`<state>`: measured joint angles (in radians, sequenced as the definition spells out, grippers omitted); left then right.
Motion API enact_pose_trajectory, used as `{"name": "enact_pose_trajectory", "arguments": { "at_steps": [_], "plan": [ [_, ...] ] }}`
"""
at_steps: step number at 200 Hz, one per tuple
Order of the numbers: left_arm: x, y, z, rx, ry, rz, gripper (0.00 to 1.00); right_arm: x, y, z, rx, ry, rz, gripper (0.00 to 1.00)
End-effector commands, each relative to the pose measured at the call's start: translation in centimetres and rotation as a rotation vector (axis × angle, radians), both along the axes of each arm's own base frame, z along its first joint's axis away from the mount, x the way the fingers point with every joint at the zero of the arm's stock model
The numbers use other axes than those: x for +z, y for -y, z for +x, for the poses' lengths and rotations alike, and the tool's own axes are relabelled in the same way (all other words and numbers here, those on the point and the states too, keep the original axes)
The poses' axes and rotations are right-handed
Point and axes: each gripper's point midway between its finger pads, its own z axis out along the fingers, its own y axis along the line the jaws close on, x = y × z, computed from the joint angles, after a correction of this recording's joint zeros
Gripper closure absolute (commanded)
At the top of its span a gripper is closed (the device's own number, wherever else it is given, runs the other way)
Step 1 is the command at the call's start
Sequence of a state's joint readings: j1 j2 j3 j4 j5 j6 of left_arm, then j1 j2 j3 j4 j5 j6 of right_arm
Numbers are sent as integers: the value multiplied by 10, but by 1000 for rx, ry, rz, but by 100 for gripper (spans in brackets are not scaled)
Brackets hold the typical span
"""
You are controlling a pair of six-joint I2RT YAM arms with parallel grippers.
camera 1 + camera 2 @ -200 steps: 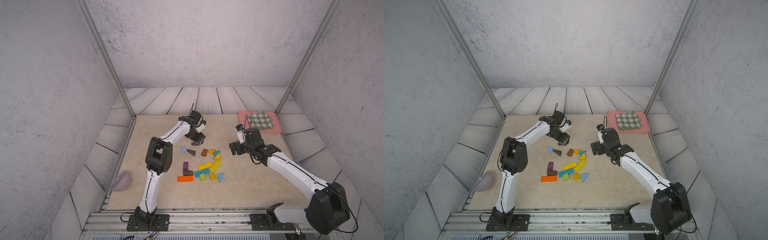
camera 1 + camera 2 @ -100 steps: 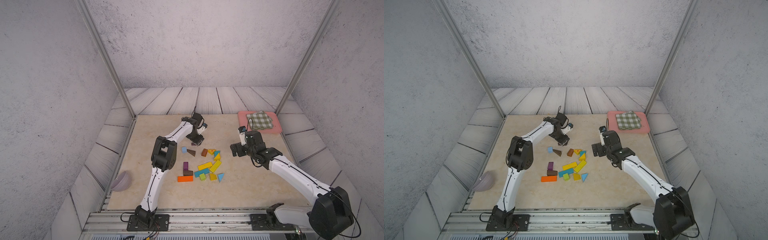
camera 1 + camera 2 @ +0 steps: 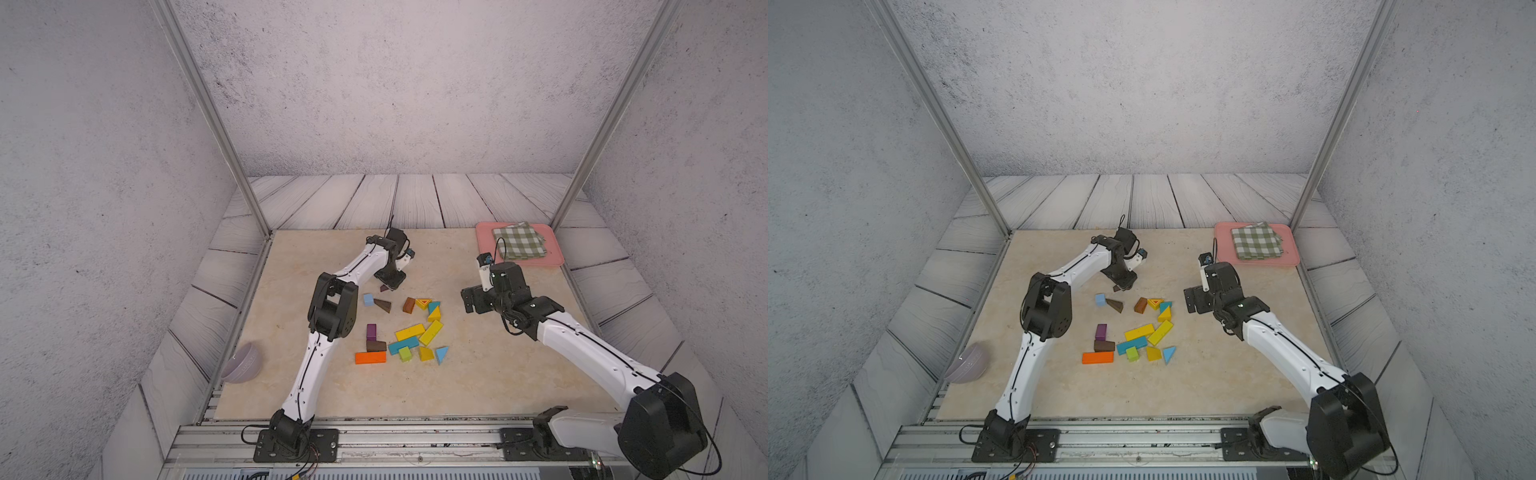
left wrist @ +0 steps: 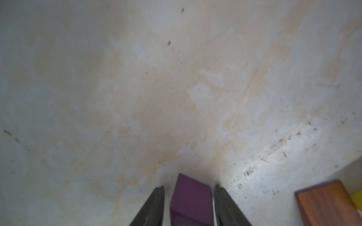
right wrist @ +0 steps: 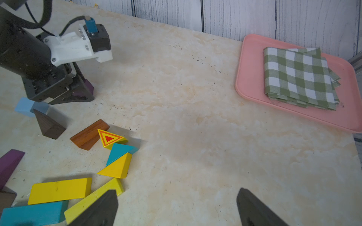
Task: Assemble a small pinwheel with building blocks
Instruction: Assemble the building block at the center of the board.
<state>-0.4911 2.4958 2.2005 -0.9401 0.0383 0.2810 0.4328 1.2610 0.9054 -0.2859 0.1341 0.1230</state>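
in both top views the building blocks (image 3: 409, 332) lie loose in the middle of the desk (image 3: 478, 374), between the two arms. the left arm (image 3: 361, 266) reaches to the far edge of the scatter. the left jaws point down over a small purple wedge (image 3: 384, 287) that peeks out beneath them, just beyond a light-blue cube (image 3: 368, 299) and a dark brown wedge (image 3: 383, 305). the right arm (image 3: 582, 340) hangs on the other side of the blocks, apart from them. an orange bar (image 3: 1097, 357) lies nearest the robot's base. at the far right corner a folded checked cloth (image 3: 1256, 243) sits on a pink tray (image 3: 1289, 259), and a lilac bowl (image 3: 967, 365) lies at the desk's left edge.

from the left wrist, the purple wedge (image 4: 191, 199) rests on the desk between two dark fingers (image 4: 154, 205). the left jaws straddle it, apart, with a thin strip of desk showing on each side, so they are not clamped on it. a reddish-brown block (image 4: 327, 203) lies off to one side.

from the right wrist, the right jaws stand wide apart with only bare desk between them and grip nothing. one finger (image 5: 98, 211) cuts across the end of a yellow bar (image 5: 94, 197). beyond lie a patterned yellow triangle (image 5: 109, 138), a teal triangle (image 5: 119, 151) touching a plain yellow triangle (image 5: 117, 166), and a teal bar (image 5: 33, 215).
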Motion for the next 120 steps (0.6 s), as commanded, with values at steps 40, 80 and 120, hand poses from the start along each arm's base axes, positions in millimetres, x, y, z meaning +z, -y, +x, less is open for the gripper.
{"name": "enact_pose_trajectory", "arguments": {
  "at_steps": [40,80,120],
  "plan": [
    [-16,-22,6,52,-10,68,65,7,3,2,-17,28,9,1],
    [-13,-37,17,116,4,53,68,3,4,1,-18,24,2,1],
    [-13,-47,18,166,4,54,70,0,3,2,-18,20,2,1]
  ]
}}
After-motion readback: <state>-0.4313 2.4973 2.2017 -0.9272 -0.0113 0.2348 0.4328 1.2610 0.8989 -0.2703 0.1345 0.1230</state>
